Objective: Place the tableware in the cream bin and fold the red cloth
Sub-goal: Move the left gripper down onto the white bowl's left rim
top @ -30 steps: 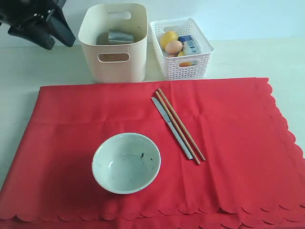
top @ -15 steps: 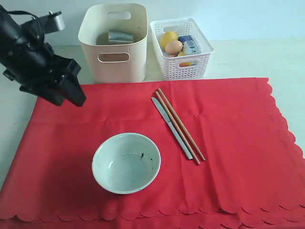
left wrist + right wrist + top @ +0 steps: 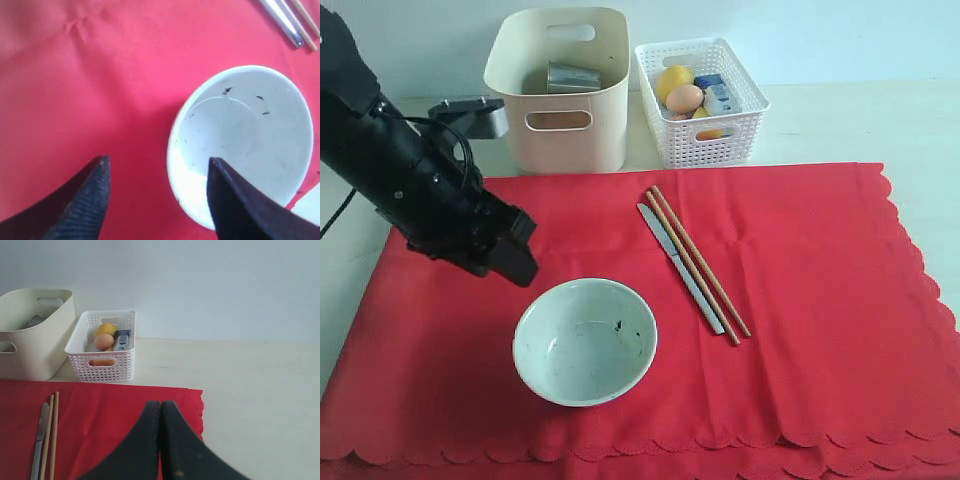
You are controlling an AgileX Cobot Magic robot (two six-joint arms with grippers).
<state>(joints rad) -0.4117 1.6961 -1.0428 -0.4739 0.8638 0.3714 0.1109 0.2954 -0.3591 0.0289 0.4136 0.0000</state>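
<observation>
The left gripper is hanging wide open and empty just left of the bowl, which is sitting upright on the red cloth. It looks stiff, slick and breakable, so pinch the rim. Right of the bowl, the knife and chopsticks are lying parallel, near ends slanting further right. Well right of the bowl, the right gripper is pinched together, holding nothing.

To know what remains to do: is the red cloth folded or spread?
Spread. The red cloth lies flat across the table, with the bowl, knife and chopsticks on it.
</observation>
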